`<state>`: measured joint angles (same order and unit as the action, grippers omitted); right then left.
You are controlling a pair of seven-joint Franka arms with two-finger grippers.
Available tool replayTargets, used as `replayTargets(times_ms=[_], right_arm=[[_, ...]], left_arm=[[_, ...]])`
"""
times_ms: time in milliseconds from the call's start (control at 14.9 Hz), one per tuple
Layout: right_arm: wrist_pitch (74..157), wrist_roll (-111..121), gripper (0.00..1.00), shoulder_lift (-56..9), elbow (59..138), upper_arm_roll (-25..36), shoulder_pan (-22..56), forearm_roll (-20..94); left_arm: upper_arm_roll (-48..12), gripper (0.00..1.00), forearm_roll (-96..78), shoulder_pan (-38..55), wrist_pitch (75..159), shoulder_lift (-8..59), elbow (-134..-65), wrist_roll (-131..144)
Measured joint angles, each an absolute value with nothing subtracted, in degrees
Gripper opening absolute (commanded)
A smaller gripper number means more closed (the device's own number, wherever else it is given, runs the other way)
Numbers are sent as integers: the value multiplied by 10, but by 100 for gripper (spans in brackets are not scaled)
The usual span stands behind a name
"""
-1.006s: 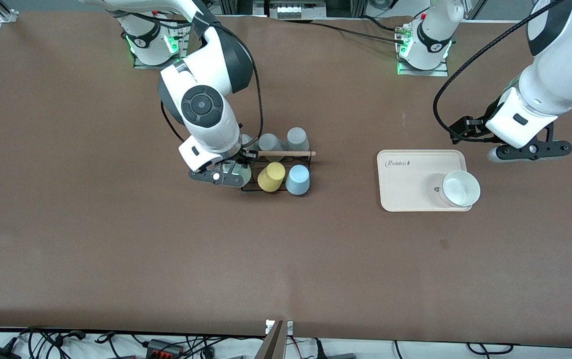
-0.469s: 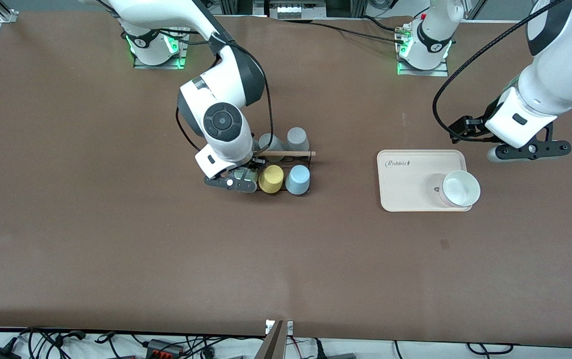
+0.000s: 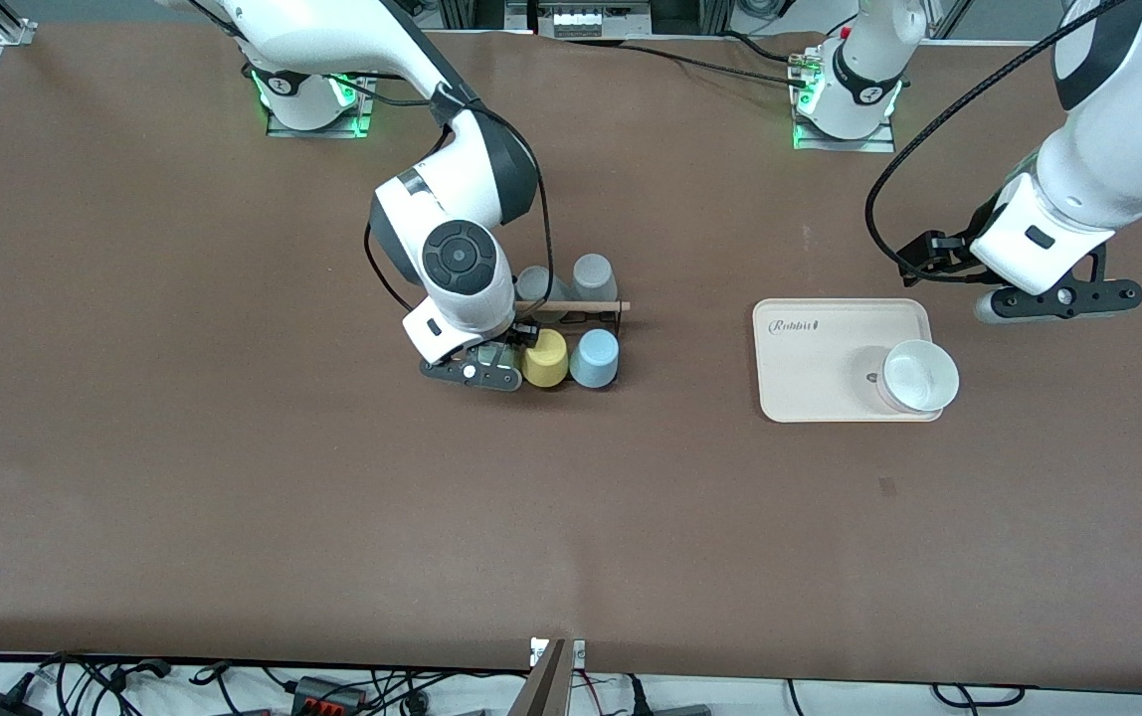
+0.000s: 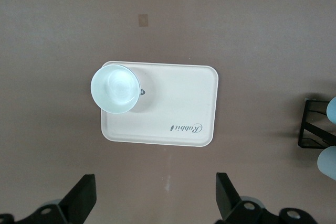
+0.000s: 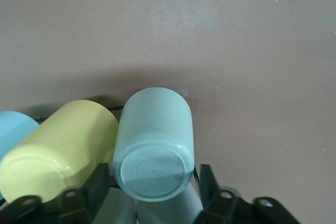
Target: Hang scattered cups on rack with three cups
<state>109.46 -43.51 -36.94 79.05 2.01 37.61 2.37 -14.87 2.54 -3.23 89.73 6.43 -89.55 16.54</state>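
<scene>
Mint cup sits upside down on the rack, base tilted up between the right gripper's parted, non-touching fingers, yellow cup touching beside it. From the front, blue cup hangs past the yellow. Left gripper waits open above the tray holding a bowl.

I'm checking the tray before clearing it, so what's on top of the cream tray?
One pale bowl stands mouth up on the cream tray, at its corner nearer the front camera, toward the left arm's end. It looks empty. The tray under the bowl is hidden.
</scene>
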Motion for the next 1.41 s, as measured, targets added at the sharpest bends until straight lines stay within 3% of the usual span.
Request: replayTargets(times_ms=[402,737,1006,1408], right_arm=[[1038,-367,100,-343,727,39,358,23],[969,-277,100,-298,679,46,236,21],[918,-176,100,-258,676,46,141,17],[901,-104,100,-170,739,46,89,-11]], left_arm=[[-149,100,25,-32,897,64,-895,165],[-149,100,25,-32,897,64,-894,165],[-149,100,25,-32,897,64,-894,165],[-149,100,25,-32,897,64,-894,165]])
